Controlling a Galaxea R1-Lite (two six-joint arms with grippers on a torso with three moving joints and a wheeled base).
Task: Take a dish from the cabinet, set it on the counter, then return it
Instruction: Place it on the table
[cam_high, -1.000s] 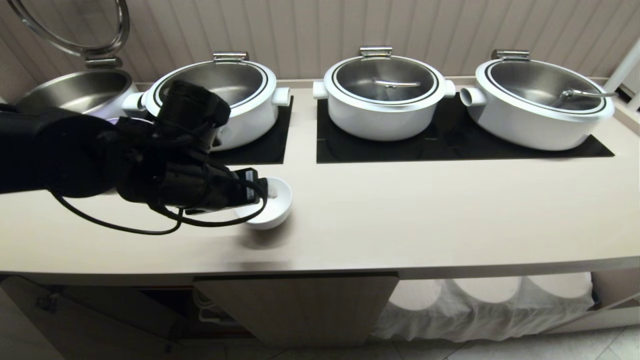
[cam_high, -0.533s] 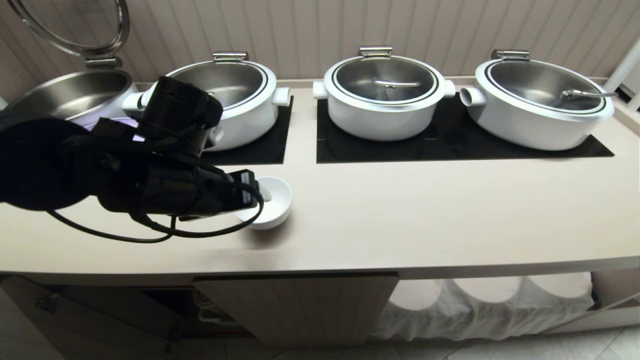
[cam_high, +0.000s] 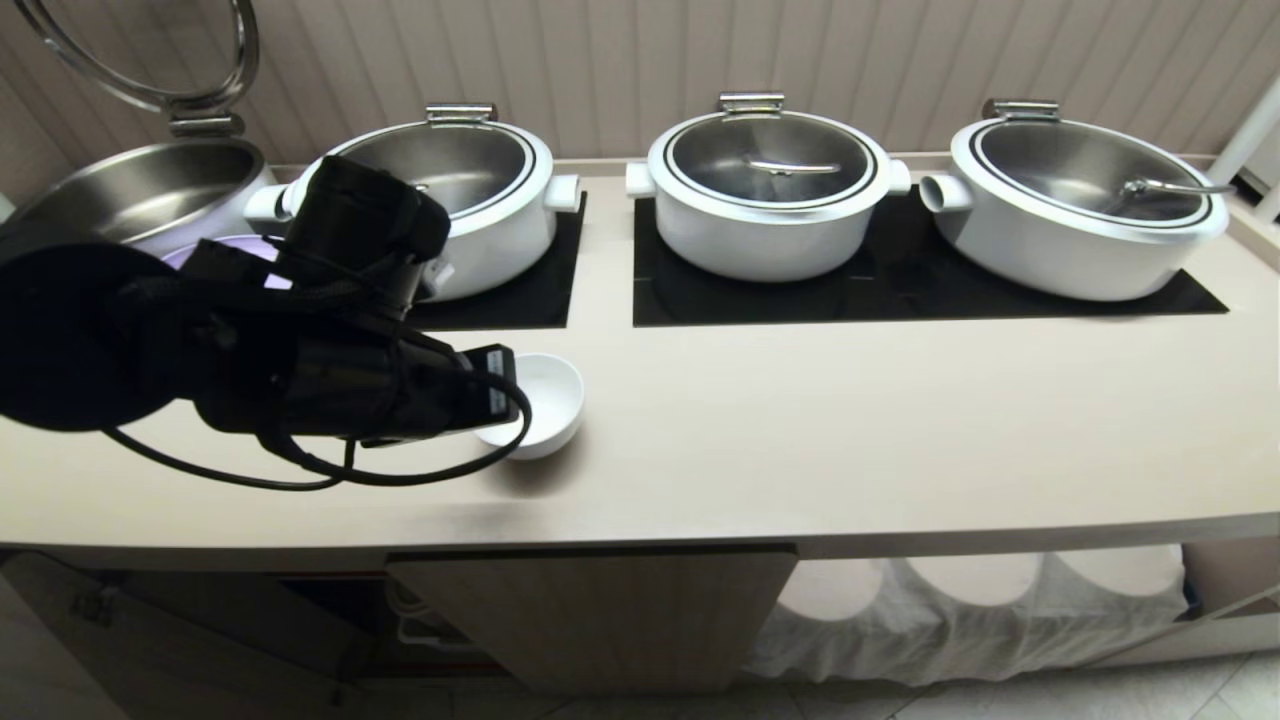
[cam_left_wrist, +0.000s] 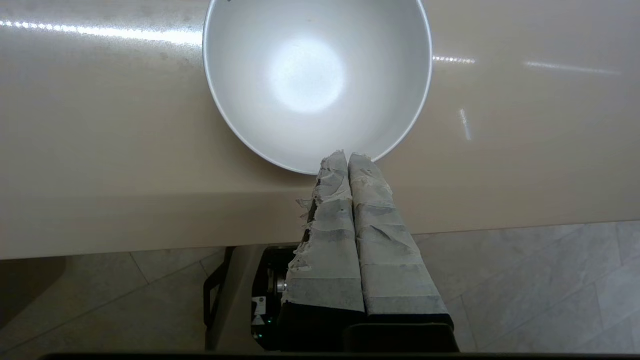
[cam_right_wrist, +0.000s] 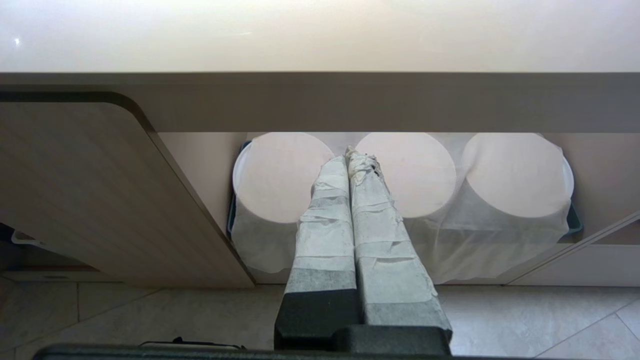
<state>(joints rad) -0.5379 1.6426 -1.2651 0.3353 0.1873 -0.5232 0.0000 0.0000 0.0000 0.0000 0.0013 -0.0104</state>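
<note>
Ribbed beige wall panelling runs behind a long beige tabletop with two black inset panels. Three white pots stand on the panels, at 11, 1 and 2 o'clock in the head view, and an open steel pan with its lid raised sits at 10 o'clock. Beside that pan a sliver of lilac plate shows behind the arm.

The dish, a small white bowl, sits upright on the tabletop, left of centre and near the front edge, below the left panel. The left tool reaches in from 9 o'clock; in the left wrist view its taped fingers are pressed together, their tips at the bowl's near rim, and whether the rim is pinched between them cannot be told.

Below the tabletop the cabinet shows a wood-grain door, with cloth-covered round stacks at 5 o'clock. The right tool hangs low in front of those stacks, its fingers together and empty
</note>
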